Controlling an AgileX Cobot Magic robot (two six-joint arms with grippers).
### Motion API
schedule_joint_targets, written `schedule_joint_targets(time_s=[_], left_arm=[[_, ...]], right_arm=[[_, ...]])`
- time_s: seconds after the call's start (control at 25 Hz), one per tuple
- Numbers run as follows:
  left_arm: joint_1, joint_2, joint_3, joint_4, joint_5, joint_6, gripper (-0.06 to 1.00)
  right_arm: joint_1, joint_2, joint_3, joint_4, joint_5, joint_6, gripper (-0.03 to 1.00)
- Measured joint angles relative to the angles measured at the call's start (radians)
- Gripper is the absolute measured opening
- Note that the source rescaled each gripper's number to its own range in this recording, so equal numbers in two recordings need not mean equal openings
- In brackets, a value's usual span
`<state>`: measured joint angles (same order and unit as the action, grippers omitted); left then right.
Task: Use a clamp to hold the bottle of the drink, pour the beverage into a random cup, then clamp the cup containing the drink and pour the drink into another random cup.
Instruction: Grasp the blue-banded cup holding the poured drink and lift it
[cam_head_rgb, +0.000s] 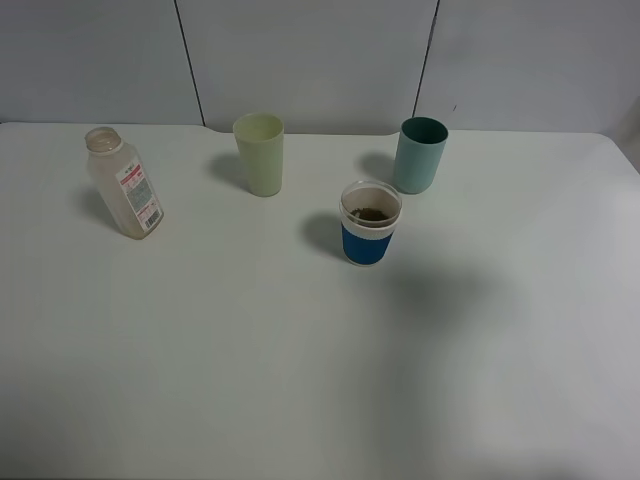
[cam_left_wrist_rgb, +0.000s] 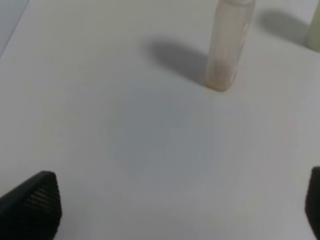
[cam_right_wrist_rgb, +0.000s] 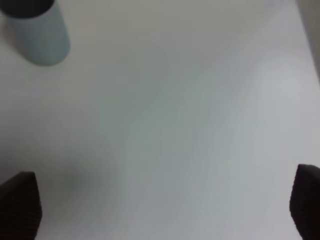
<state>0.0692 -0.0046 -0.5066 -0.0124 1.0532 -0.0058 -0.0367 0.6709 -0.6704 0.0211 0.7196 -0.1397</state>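
Left hand (cam_left_wrist_rgb: 180, 200) and right hand (cam_right_wrist_rgb: 162, 197) gaped wide, empty — I meant to straddle the blue-sleeved cup (cam_head_rgb: 369, 242) low (drink (cam_head_rgb: 372, 214) inside), squeezing gently, keeping it upright.

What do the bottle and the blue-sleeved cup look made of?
The bottle looks like clear plastic, slightly cloudy, the table showing through it; its label seems paper. The blue-sleeved cup seems plastic too, with a see-through rim; its matte blue sleeve could be rubber or foam.

Table (cam_head_rgb: 300, 380) bears seemingly empty bottle (cam_head_rgb: 124, 185), three cups (cam_head_rgb: 370, 225).
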Motion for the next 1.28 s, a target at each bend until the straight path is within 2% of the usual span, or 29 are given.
schedule_joint_targets(time_s=[0.12,0.16,0.2,0.24,0.28,0.4,0.52,0.88,1.28], left_arm=[[0.0,0.0,0.0,0.0,0.0,0.006,0.99],[0.0,0.0,0.0,0.0,0.0,0.006,0.99],[0.0,0.0,0.0,0.0,0.0,0.006,0.99],[0.0,0.0,0.0,0.0,0.0,0.006,0.99],[0.0,0.0,0.0,0.0,0.0,0.006,0.99],[0.0,0.0,0.0,0.0,0.0,0.006,0.99],[0.0,0.0,0.0,0.0,0.0,0.006,0.99],[0.0,0.0,0.0,0.0,0.0,0.006,0.99],[0.0,0.0,0.0,0.0,0.0,0.006,0.99]], right_arm=[[0.08,0.063,0.0,0.007,-0.034,-0.046,1.0],[0.08,0.063,0.0,0.007,-0.034,-0.046,1.0],[0.114,0.084,0.0,0.008,-0.048,-0.053,1.0],[0.2,0.131,0.0,0.008,-0.087,-0.061,1.0],[0.2,0.131,0.0,0.008,-0.087,-0.061,1.0],[0.333,0.229,0.0,0.011,-0.166,-0.069,1.0],[0.403,0.305,0.0,0.012,-0.198,-0.08,1.0],[0.504,0.446,0.0,0.012,-0.2,-0.103,1.0],[0.512,0.475,0.021,0.012,-0.21,-0.066,1.0]])
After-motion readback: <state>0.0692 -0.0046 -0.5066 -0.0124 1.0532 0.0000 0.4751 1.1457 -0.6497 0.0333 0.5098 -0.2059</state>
